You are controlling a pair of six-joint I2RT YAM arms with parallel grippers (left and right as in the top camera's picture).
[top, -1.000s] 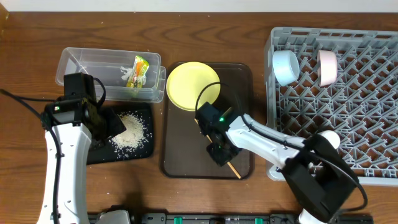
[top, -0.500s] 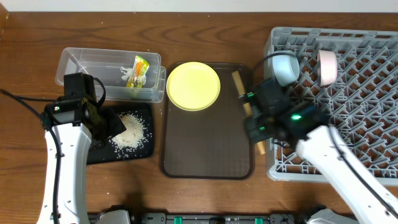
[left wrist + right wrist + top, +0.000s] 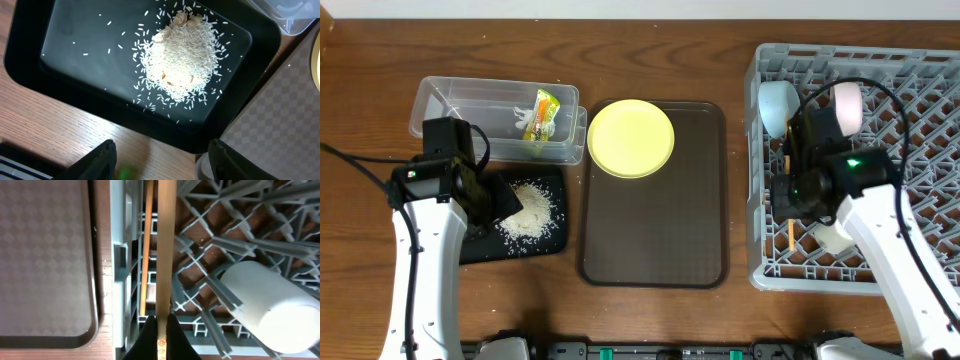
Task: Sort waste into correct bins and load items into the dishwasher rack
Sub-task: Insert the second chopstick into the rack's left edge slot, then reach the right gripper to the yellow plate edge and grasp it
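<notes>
My right gripper (image 3: 790, 195) (image 3: 161, 322) is shut on a wooden chopstick (image 3: 166, 255) over the left edge of the grey dishwasher rack (image 3: 920, 60). A second chopstick (image 3: 148, 245) lies in the rack beside it. The rack also holds a light blue bowl (image 3: 779, 105), a pale pink cup (image 3: 847, 108) and a white bowl (image 3: 265, 307). The yellow plate (image 3: 631, 138) sits on the brown tray (image 3: 655, 220). My left gripper (image 3: 162, 162) is open and empty by the black tray (image 3: 75, 75), which holds the rice heap (image 3: 182, 55). The green-and-yellow wrapper (image 3: 542, 115) lies in the clear tub (image 3: 470, 100).
The brown tray's edge (image 3: 50, 255) runs just left of the rack wall (image 3: 117, 255). A pale round rim (image 3: 201, 167) shows by my left gripper's right finger; I cannot tell what it is. The black tray (image 3: 545, 235) sits between the tub and the table's front.
My right gripper has carried the chopstick from the brown tray rightward to over the rack's left edge. The left arm has not moved.
</notes>
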